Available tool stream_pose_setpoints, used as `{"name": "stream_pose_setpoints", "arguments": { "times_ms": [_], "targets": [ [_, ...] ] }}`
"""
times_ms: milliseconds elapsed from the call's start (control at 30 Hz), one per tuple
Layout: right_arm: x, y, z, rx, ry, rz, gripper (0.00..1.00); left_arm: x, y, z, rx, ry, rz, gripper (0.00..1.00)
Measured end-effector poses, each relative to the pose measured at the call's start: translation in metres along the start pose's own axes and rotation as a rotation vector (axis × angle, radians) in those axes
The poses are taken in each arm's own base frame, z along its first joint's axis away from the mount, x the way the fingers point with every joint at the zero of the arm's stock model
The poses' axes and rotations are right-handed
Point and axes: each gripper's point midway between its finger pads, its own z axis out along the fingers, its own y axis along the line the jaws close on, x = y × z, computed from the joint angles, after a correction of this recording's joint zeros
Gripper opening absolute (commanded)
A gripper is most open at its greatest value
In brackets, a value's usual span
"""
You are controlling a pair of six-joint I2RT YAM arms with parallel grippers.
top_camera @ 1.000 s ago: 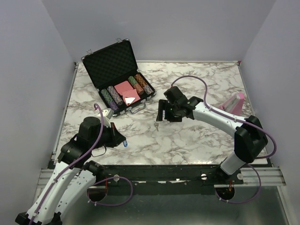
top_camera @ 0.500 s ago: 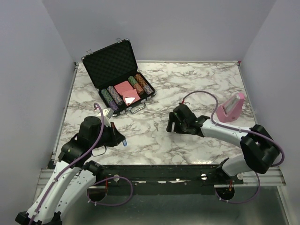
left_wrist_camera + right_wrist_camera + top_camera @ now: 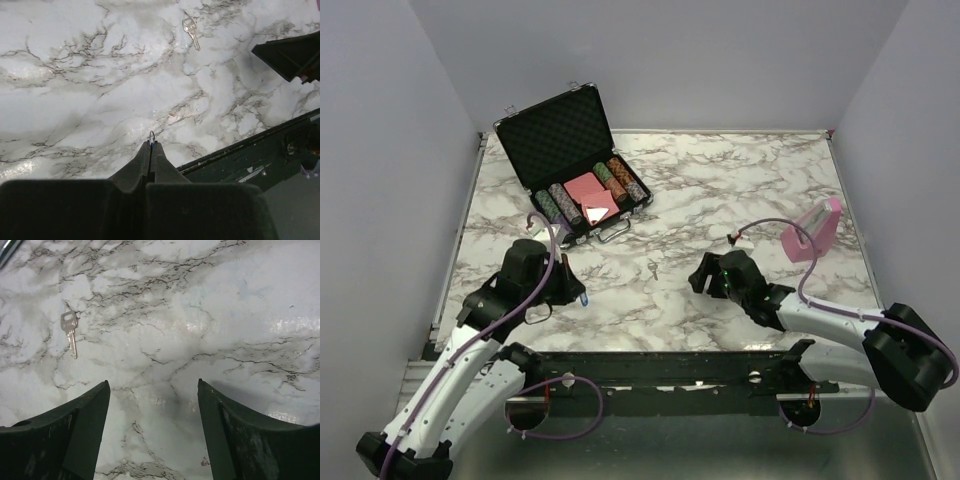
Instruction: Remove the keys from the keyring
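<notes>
One small silvery key (image 3: 653, 268) lies flat and alone on the marble table (image 3: 760, 170); it also shows as the key (image 3: 190, 31) in the left wrist view and the key (image 3: 70, 330) in the right wrist view. My left gripper (image 3: 580, 295) is shut on the keyring (image 3: 152, 135). A thin metal loop and a bit of blue poke out past its fingertips (image 3: 156, 150). My right gripper (image 3: 154, 382) is open and empty, low over the table, with the loose key ahead and to its left. No other keys show.
An open black case (image 3: 560, 135) with rows of poker chips and cards stands at the back left. A pink object (image 3: 810, 230) sits at the right. The table's front edge and a dark rail (image 3: 240, 160) run on the near side of my left fingertips.
The right arm has drawn back from the middle of the table toward the near edge, leaving the key lying there. The left gripper has shifted slightly forward with the keyring.
</notes>
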Motion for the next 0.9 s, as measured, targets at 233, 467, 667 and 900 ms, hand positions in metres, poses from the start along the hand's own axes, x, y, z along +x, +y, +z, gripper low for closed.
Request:
{"name": "stream_pose_setpoints", "arguments": {
  "times_ms": [233, 467, 667, 900],
  "targets": [
    [-0.01, 0.007, -0.005, -0.062, -0.073, 0.014, 0.86, -0.011, 0.016, 0.026, -0.104, 0.047, 0.032, 0.84],
    [-0.004, 0.004, 0.0, -0.05, -0.056, 0.001, 0.94, -0.041, 0.005, 0.034, -0.099, 0.005, 0.07, 0.99],
    [-0.005, 0.004, 0.001, -0.053, -0.058, 0.001, 1.0, -0.066, -0.016, 0.019, -0.033, -0.081, 0.1, 0.99],
    [-0.008, 0.007, 0.0, -0.065, -0.068, 0.002, 1.0, -0.075, -0.025, -0.015, 0.014, -0.211, 0.12, 0.99]
  ]
}}
